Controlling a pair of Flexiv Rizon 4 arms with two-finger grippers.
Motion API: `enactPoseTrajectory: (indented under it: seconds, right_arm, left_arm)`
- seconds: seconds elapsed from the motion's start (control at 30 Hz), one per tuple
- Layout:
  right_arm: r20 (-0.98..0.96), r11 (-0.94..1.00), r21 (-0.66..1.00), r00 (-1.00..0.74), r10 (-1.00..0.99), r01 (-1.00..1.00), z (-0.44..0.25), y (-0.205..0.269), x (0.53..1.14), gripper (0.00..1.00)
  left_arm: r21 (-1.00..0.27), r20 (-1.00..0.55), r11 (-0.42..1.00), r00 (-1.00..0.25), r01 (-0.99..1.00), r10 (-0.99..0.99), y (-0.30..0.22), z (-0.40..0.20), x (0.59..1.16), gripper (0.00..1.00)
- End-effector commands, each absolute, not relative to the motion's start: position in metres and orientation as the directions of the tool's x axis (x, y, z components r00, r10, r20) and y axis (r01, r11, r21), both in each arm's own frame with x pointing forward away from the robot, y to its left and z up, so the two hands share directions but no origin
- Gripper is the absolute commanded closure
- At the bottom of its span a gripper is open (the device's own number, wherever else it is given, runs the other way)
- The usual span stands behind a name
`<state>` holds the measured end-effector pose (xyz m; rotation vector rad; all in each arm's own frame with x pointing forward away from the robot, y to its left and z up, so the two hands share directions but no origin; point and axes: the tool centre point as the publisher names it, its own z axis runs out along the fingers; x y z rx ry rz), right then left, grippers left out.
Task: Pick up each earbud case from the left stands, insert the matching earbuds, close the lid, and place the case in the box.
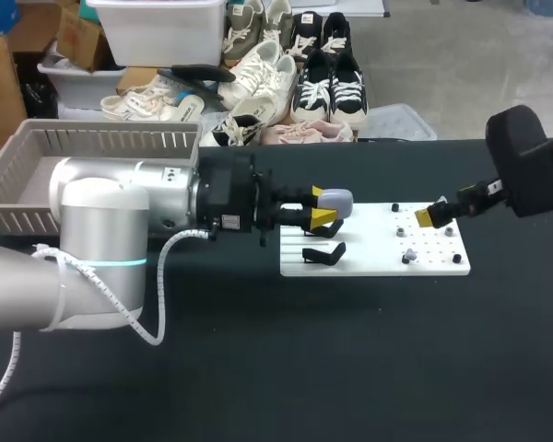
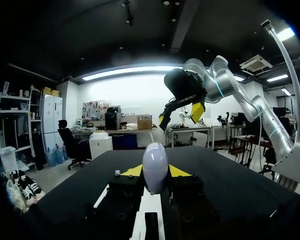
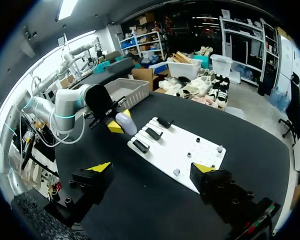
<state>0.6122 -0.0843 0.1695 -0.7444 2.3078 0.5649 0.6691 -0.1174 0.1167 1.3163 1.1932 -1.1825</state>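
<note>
**Left arm** [image 1: 101, 239]: broad silver-grey cylindrical links with rounded joint caps. A thin cyan light ring [image 1: 111, 264] circles one joint. A white spiral-wrapped cable [image 1: 153, 304] runs outside the links to the black wrist block [image 1: 229, 201], which bears a small white label.

**Left gripper** [image 1: 324, 208]: black body and two black fingers with bright yellow wedge tips.

**Right arm** [image 2: 225, 85]: the same silver links and cyan ring, with a pale cable running outside it. Its wrist housing [image 1: 525, 166] is matte black and boxy.

**Right gripper** [image 3: 151, 168]: black finger blocks dotted with round screw holes, with yellow triangular tips.
</note>
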Motion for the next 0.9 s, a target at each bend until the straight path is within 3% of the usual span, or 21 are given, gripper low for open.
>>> enactPoseTrajectory:
  seconds: [0.03, 0.9]
  right_arm:
    - [-0.676, 0.802, 0.12, -0.64, -0.366, -0.586, 0.166, -0.071, 0.613, 0.0]
    - [-0.638, 0.787, 0.052, -0.627, -0.447, -0.615, 0.16, -0.035, 0.622, 0.0]
  left_arm:
    - [0.04, -0.997, -0.053, 0.043, 0.998, 0.061, -0.116, 0.114, 0.668, 1.0]
    - [0.017, -0.998, -0.072, 0.022, 0.997, 0.066, -0.119, 0.109, 0.666, 1.0]
